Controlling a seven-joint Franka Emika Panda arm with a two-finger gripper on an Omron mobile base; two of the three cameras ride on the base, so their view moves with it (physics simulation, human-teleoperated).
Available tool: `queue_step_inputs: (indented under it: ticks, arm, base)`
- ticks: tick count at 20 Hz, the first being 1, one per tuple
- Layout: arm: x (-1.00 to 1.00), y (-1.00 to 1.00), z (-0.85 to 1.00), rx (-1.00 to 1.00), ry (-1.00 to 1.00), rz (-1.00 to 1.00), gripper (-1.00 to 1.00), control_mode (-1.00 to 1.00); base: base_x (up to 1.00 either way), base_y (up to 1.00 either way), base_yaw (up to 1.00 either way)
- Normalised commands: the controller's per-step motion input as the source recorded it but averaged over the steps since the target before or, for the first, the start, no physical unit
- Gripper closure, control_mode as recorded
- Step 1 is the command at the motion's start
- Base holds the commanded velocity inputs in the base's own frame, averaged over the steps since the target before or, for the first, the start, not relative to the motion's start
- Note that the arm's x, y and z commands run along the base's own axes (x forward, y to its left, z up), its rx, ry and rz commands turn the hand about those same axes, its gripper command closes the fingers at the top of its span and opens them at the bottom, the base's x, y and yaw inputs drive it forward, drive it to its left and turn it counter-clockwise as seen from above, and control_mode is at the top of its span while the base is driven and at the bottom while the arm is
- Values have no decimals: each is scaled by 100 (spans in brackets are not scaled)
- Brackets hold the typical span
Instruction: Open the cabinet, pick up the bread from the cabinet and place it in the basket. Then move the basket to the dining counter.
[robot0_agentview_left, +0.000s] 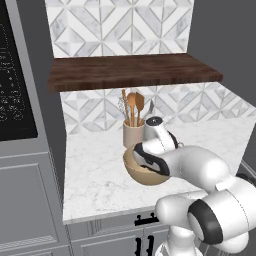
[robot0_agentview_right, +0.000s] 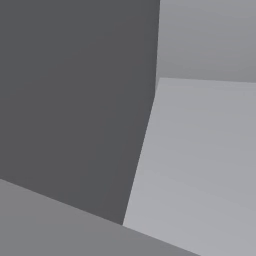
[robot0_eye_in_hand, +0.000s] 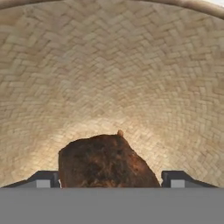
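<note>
White arm bent, gripper (robot0_eye_in_hand: 109, 179) in basket (robot0_eye_in_hand: 109, 65)

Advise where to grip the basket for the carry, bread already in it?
Probably the basket's rim, from above. It sits upright on the counter, a round, deep bowl too wide to span; one finger inside the wall, one outside. Bread lies at the bottom, between the open gripper's fingertips.

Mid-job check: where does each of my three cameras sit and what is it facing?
Left base view: behind the arm's left, looking over it at the basket on the worktop, under the shelf.
Right base view: blank grey walls.
Hand view: inside the basket, fingertips flanking the bread.
Shared: the basket, left base and hand views.
</note>
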Motion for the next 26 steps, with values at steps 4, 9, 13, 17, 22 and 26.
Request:
queue_step_inputs:
  ticks: [4, 9, 13, 17, 22, 26]
  arm:
    - [0, 2, 4, 0, 0, 0, -100, -100]
    - [-3, 7, 17, -4, 0, 3, -100, -100]
    - [-10, 0, 38, 0, 3, 11, -100, -100]
    - [-44, 16, 57, -8, 1, 28, -100, -100]
    - [-78, 52, 14, -21, -2, 52, -100, -100]
    - [-59, 19, 0, -7, -9, 44, -100, -100]
  base:
    - [0, 0, 0]
    - [0, 0, 0]
    - [0, 0, 0]
    - [0, 0, 0]
    - [0, 0, 0]
    - [0, 0, 0]
